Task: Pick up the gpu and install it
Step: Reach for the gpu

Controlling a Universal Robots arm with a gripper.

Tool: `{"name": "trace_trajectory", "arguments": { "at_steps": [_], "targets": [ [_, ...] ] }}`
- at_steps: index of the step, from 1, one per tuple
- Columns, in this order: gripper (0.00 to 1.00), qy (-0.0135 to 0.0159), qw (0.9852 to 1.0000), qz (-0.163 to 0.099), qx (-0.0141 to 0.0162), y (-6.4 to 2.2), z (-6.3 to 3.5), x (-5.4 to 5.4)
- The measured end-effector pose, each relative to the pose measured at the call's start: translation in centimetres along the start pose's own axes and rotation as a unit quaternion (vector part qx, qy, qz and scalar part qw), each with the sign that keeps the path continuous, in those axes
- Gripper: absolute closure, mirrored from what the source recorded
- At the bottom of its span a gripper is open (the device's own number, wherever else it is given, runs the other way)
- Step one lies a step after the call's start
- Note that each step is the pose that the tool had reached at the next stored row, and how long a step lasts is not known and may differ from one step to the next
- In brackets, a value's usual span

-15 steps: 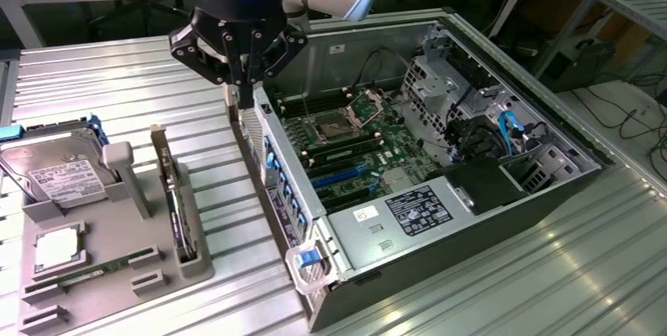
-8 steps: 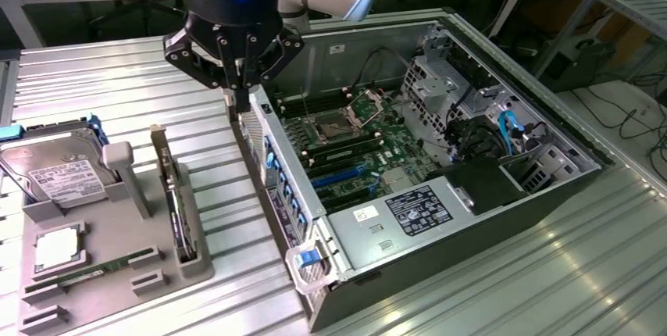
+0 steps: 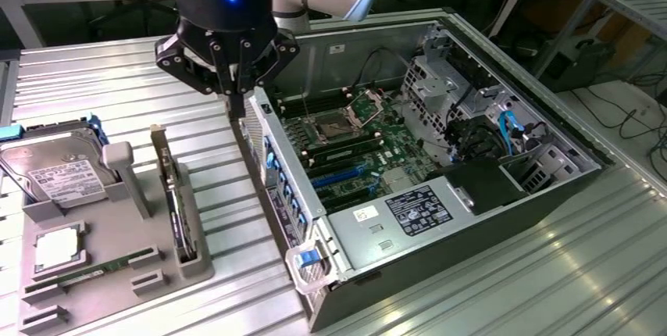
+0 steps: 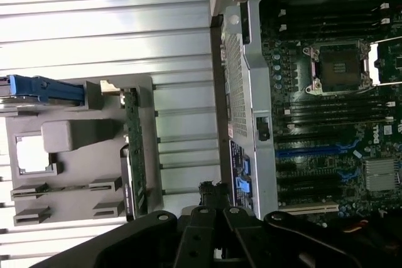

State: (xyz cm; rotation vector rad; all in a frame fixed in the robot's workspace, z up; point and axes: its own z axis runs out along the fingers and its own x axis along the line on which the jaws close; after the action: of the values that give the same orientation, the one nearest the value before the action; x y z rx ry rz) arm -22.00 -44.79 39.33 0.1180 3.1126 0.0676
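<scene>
While the hand point(image 3: 237, 108) hangs closed and empty over the case point(image 3: 448, 273), the gpu point(image 3: 175, 203) beside it looks stiff, light and fragile, best pinched by its upper edge.

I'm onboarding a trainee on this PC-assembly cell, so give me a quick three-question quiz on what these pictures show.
1. Where is the gpu now?
2. True or false: the gripper is wide open.
3. The gripper hangs over: A the hard drive; B the computer case, at its rear wall; C the memory stick.
Key: 1 standing on edge in the grey holder, not yet picked up; 2 false, it is shut and empty; 3 B.
</scene>
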Motion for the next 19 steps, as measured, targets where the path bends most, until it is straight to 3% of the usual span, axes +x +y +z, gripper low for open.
{"name": "trace_trajectory", "arguments": {
  "at_steps": [19],
  "targets": [
    [0.89,0.0000,1.0000,0.000,0.0000,-1.80,-0.11,1.5]
  ]
}}
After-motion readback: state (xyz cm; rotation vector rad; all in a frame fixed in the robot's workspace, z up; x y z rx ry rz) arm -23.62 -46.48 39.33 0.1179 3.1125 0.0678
